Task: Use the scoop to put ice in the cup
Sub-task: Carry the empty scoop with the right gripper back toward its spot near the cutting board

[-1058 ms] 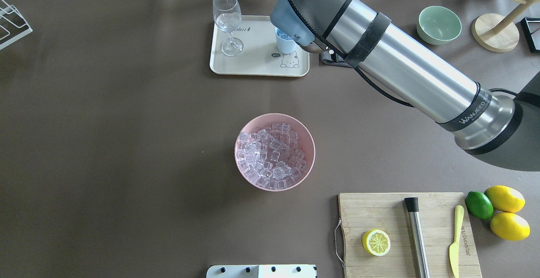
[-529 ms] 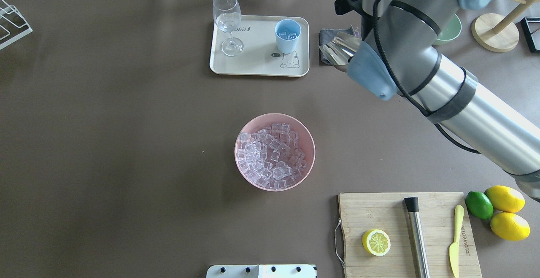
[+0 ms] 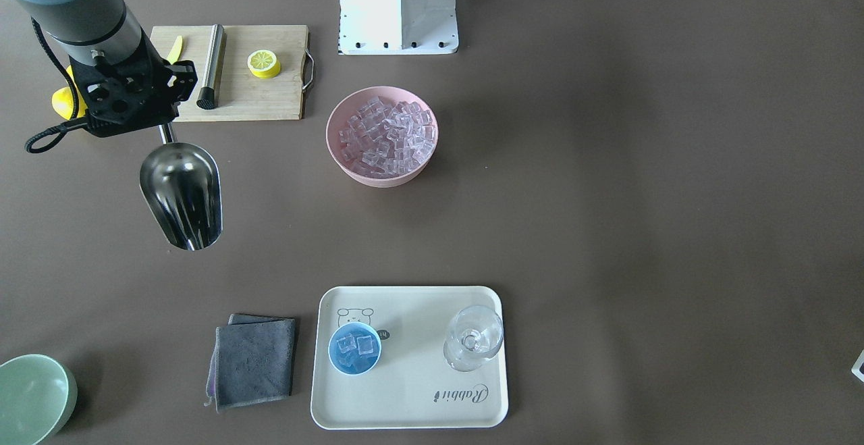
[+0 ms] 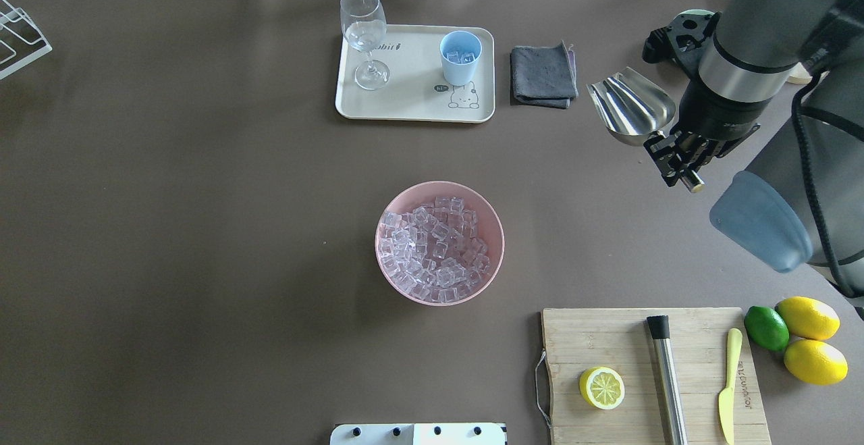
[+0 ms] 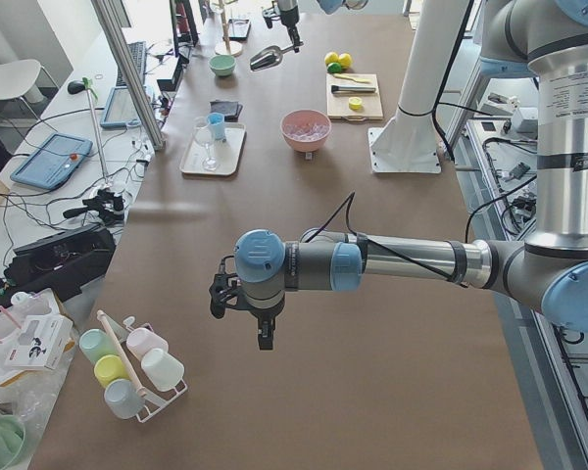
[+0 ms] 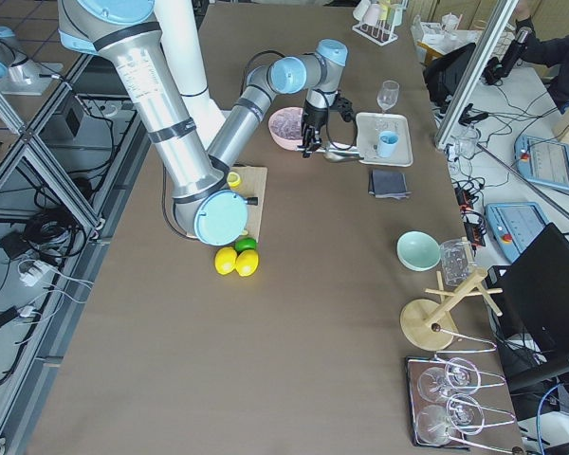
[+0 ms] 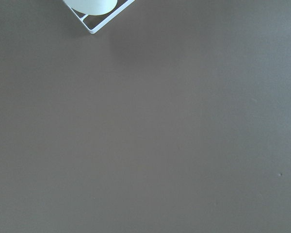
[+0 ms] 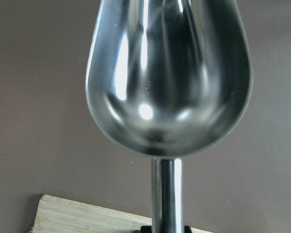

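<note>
The steel scoop point(image 4: 631, 104) hangs empty in the air over the bare table, to the right of the grey cloth. It also shows in the front view point(image 3: 181, 195) and in the right wrist view point(image 8: 169, 73). My right gripper point(image 4: 667, 149) is shut on its rod handle point(image 3: 165, 134). The light-blue cup point(image 4: 460, 58) stands on the cream tray with a few ice cubes point(image 3: 356, 346) inside. Many ice cubes point(image 4: 435, 246) fill the pink bowl point(image 4: 496, 229) at mid-table. My left gripper point(image 5: 265, 328) hovers far off to the left. I cannot tell if it is open or shut.
The tray point(image 4: 412, 104) also bears a stemmed glass point(image 4: 364, 33). A grey cloth point(image 4: 543, 73) lies beside it. A pale-green bowl point(image 3: 30, 398) sits beyond. A cutting board point(image 4: 607, 337) holds a lemon half, a steel cylinder point(image 4: 667, 377) and a yellow knife. Lemons and a lime lie at its right.
My right arm has swung the scoop from over the cup to the right, past the grey cloth. The cup now shows uncovered with ice in it.
</note>
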Action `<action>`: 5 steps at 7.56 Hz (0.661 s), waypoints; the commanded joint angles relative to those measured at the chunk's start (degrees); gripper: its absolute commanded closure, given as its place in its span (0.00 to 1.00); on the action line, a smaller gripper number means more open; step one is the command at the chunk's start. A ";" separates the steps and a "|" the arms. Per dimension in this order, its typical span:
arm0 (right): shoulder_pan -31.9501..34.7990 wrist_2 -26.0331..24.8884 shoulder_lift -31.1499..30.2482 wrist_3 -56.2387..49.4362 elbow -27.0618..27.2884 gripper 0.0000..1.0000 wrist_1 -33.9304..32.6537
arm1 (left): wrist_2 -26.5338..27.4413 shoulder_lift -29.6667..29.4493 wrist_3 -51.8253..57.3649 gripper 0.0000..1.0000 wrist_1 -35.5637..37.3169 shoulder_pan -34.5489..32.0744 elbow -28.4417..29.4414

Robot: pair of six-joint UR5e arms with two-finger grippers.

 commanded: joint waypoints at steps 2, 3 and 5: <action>0.73 0.07 -9.63 11.46 3.96 1.00 8.83 | -0.01 0.01 -0.07 0.01 0.14 0.08 0.19; 0.65 0.33 -12.18 16.20 3.87 1.00 13.30 | -0.01 0.09 0.01 0.01 0.22 -0.01 0.36; -0.57 0.33 -20.95 27.62 2.39 1.00 29.23 | -0.01 0.27 0.02 0.01 0.22 0.08 0.45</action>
